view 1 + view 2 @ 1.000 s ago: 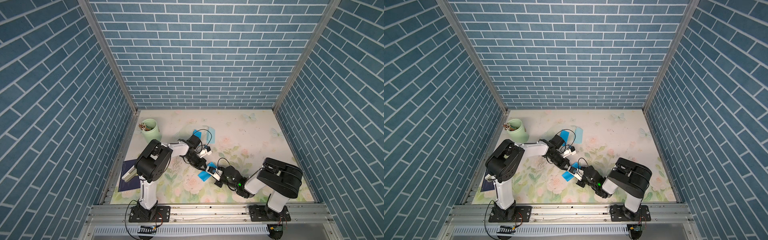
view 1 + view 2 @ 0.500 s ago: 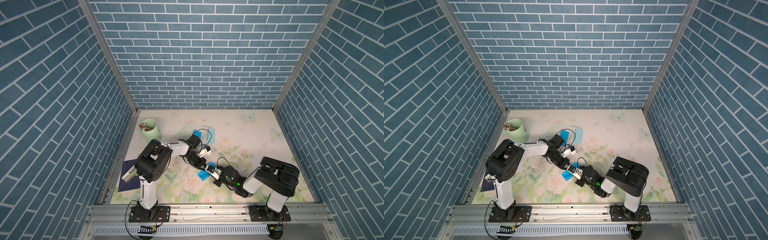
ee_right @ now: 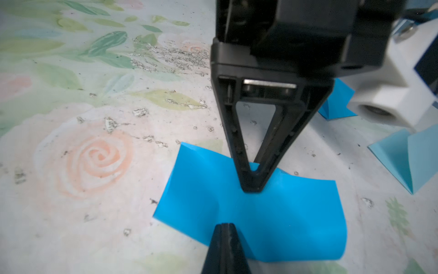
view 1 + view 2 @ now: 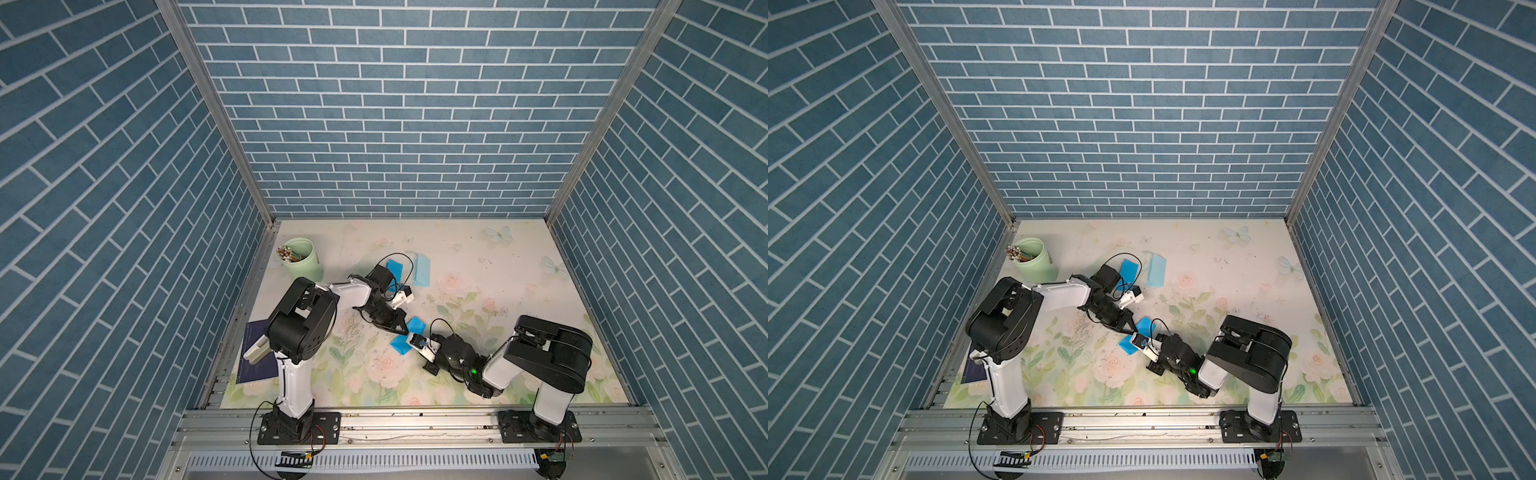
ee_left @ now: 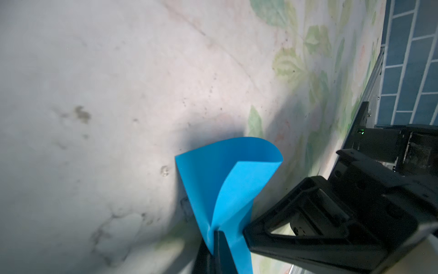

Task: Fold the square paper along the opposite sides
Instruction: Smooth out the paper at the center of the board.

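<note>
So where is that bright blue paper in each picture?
Top view: bright blue paper, front middle of the flowered mat.
Top view: same spot.
Left wrist: curling up from the left tool.
Right wrist: spread between the left tool and the right tool.
Shared landmark: the flowered mat beneath it.

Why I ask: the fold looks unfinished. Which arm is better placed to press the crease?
Neither, probably. The left claw pinches the curled paper, so it is busy; the right claw is shut at the paper's edge, seemingly gripping it too.
</note>
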`<action>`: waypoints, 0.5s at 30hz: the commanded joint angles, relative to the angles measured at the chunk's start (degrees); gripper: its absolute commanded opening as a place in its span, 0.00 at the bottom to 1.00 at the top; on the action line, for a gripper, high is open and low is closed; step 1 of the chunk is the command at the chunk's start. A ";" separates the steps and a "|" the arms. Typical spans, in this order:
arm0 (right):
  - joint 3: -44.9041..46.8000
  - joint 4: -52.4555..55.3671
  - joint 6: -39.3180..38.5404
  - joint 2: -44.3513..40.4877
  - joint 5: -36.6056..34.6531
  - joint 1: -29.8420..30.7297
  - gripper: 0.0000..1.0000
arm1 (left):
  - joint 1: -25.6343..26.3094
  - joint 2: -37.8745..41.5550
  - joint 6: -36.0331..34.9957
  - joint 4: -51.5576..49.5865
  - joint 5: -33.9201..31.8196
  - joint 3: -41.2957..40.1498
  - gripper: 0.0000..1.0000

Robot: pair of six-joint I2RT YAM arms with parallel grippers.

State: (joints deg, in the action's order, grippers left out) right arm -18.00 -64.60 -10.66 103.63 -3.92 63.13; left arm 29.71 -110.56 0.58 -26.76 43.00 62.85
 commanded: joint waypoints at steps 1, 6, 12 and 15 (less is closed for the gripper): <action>0.73 5.98 1.66 1.81 0.00 1.86 0.00 | -1.05 0.15 0.65 1.95 -7.82 -1.63 0.00; 0.16 7.19 1.38 0.95 -0.11 2.43 0.00 | -0.98 0.92 0.82 2.33 -8.06 -2.12 0.00; 2.35 2.99 0.00 -9.81 -1.37 0.13 0.00 | -1.02 1.92 0.15 2.15 -8.60 -2.25 0.00; 0.93 0.49 -0.04 -8.56 -0.18 -1.87 0.00 | -0.99 2.08 -0.05 2.07 -8.38 -2.21 0.00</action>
State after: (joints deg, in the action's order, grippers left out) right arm -16.08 -62.30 -10.76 94.83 -4.56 62.67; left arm 29.15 -108.64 1.30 -24.03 38.37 61.98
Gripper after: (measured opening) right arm 0.063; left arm 0.050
